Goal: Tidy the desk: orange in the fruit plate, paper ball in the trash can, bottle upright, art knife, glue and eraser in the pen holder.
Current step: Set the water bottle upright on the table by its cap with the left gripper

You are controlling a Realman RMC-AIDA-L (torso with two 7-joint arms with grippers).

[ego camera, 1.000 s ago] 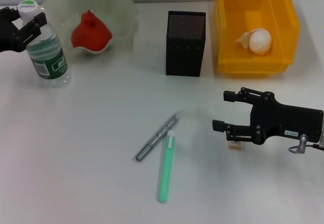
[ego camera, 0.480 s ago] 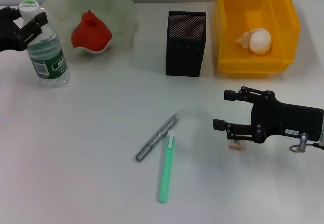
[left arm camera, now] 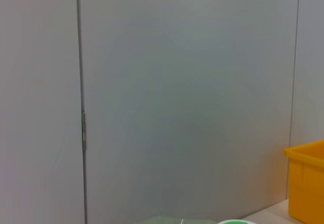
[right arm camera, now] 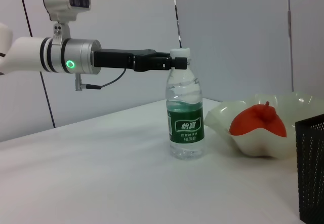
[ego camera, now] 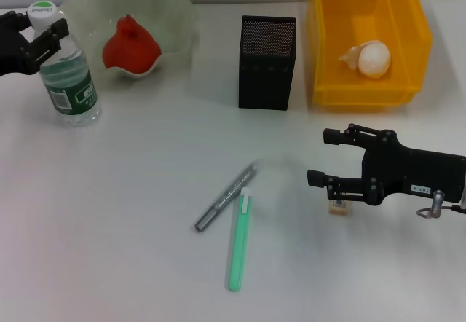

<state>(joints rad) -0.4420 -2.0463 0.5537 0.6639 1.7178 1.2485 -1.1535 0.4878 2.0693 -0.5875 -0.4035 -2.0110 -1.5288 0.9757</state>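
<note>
Left gripper (ego camera: 45, 34) jaws clamped on the cap of the bottle (ego camera: 68, 80), holding it upright on the worktop (ego camera: 131, 191), close to the fruit plate (ego camera: 178, 16) with the orange (ego camera: 129, 45). Right gripper (ego camera: 325, 159) jaws apart, low over the eraser (ego camera: 337, 206), just behind the near jaw, not yet lined up to pinch. Plenty of bare room up to the pen holder (ego camera: 267, 62). Paper ball (ego camera: 373, 58) already in the trash can (ego camera: 364, 92).

One bottle (ego camera: 68, 74), one orange (ego camera: 129, 46), two pens (ego camera: 231, 213).
</note>
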